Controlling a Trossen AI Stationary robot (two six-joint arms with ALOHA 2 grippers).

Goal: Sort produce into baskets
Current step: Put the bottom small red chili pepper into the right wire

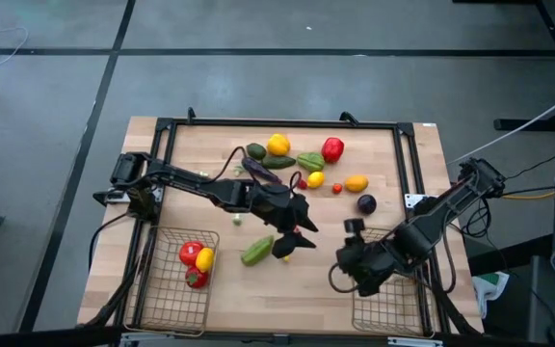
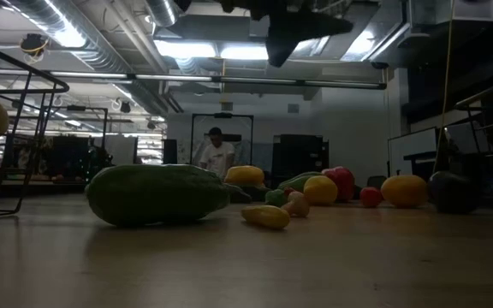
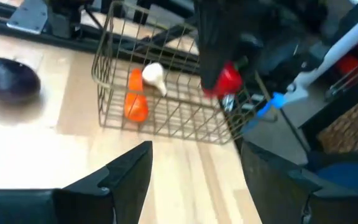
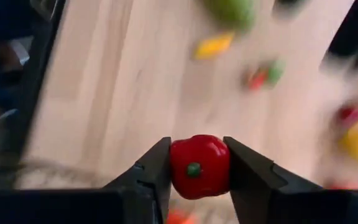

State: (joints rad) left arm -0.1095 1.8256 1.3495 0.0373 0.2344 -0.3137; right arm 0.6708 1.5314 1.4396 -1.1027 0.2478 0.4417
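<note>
Currently the right hand (image 4: 196,167) clamps a red pepper (image 4: 199,165) across its smooth, rigid, probably light body; the left hand (image 3: 194,171) hangs open, empty.

Overhead camera looks straight down on the whole bench (image 1: 258,289). A low camera sits at benchtop height, facing the room. Each wrist camera looks closely past its own fingers (image 4: 157,168). All show the bench.

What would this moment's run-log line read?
right gripper: shut on red pepper, above right basket | left gripper: open, mid-table | left basket: red and yellow pieces
</note>
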